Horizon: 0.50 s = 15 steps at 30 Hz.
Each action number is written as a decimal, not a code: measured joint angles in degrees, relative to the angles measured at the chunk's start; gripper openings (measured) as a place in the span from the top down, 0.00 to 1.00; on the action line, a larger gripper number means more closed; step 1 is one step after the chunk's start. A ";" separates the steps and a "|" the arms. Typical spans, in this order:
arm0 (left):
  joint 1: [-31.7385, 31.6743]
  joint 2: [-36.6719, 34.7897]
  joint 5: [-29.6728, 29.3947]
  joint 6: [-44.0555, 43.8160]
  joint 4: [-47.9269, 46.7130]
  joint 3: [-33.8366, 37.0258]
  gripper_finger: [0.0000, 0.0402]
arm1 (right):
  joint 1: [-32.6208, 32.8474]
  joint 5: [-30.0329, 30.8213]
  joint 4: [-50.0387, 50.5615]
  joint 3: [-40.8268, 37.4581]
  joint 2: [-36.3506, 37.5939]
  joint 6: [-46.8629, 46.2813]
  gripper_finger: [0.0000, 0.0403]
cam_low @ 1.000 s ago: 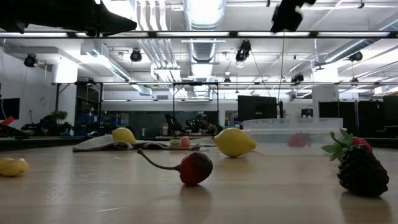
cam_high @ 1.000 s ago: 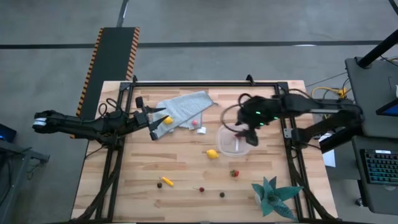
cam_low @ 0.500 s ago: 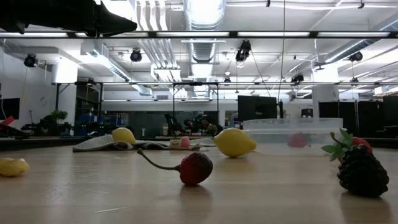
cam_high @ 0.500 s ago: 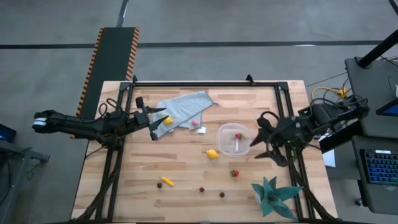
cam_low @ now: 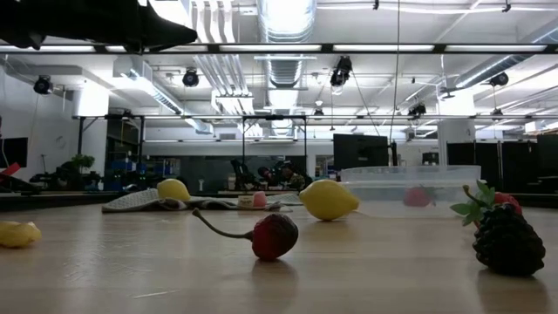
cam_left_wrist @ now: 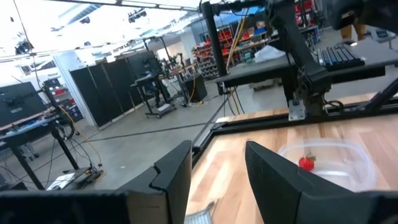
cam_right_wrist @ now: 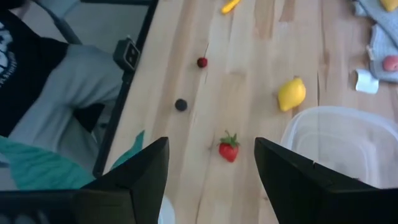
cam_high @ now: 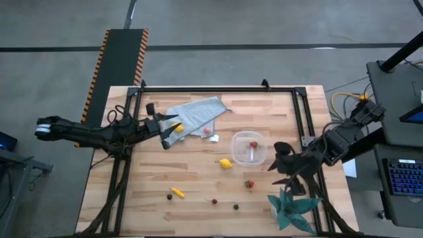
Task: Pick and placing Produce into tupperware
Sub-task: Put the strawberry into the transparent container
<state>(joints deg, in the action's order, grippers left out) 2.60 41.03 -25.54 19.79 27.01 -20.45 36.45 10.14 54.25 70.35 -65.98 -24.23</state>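
Left fingers: the left gripper (cam_high: 169,129) is open and holds nothing. It waits far to the left of the tupperware (cam_high: 249,148), over the grey cloth (cam_high: 193,114).
Right fingers: the right gripper (cam_high: 289,169) is open and holds nothing. It hangs just to the right of the tupperware.
Tupperware: one strawberry (cam_high: 252,145) is inside it.
Lemon (cam_high: 226,163): just beside the tupperware.
Second strawberry (cam_high: 249,184): near the tupperware, on the wood.
Other bits: farther from the tupperware.
What could go wrong: the toy fruit is tiny and round, so fingers that close off-centre may flick it away. A low arm may bump the spiky plant (cam_high: 293,206).
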 joint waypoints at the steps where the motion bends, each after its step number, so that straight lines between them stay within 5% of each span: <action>1: 0.00 0.36 0.00 0.00 -0.03 -0.04 0.66 | 0.00 0.04 0.01 0.00 -0.62 -0.02 0.43; 15: 0.00 4.25 0.00 0.05 1.71 -0.16 0.66 | -2.75 0.63 2.00 3.82 -9.31 -9.00 0.43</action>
<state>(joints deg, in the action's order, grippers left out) 2.60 45.28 -25.54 19.85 28.72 -20.61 33.70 10.76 56.25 74.17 -75.29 -33.23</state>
